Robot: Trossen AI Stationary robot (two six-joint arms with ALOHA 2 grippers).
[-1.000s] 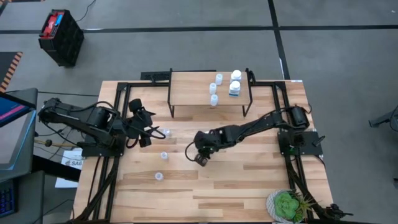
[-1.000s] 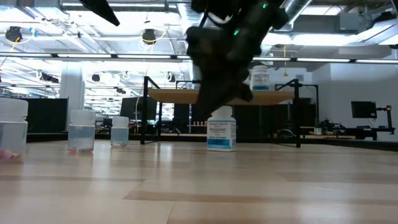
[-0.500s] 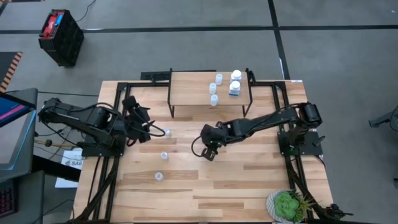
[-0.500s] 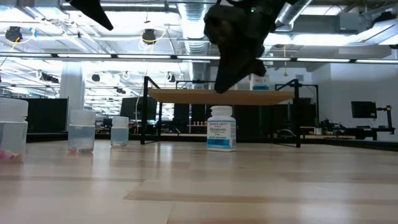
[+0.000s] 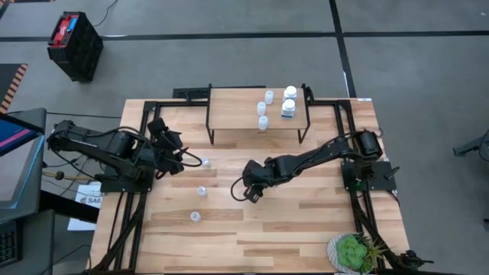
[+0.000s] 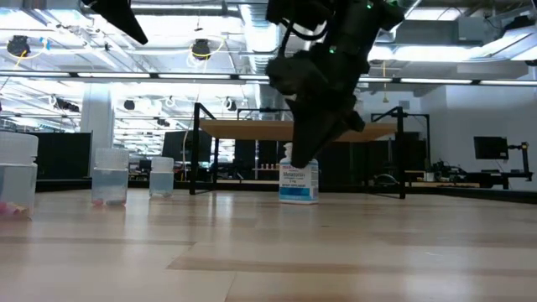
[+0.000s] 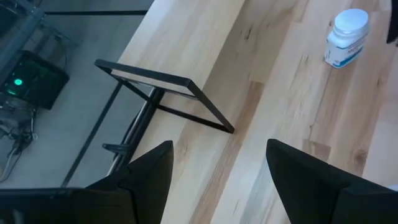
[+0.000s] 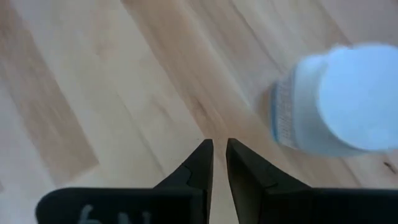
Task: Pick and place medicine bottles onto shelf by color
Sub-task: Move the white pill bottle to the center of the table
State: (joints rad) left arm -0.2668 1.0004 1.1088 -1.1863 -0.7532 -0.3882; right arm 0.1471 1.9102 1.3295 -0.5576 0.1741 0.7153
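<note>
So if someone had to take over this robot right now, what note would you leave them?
Left gripper: open, empty, waiting at the table's left side.
Right gripper: shut, empty, hovering mid-table beside the white bottle, not gripping it.
Done: three clear bottles and two white bottles stand on the shelf, clear ones on one side, whites on the other.
Left: the white bottle by the right gripper, plus three loose clear bottles standing on the table.
</note>
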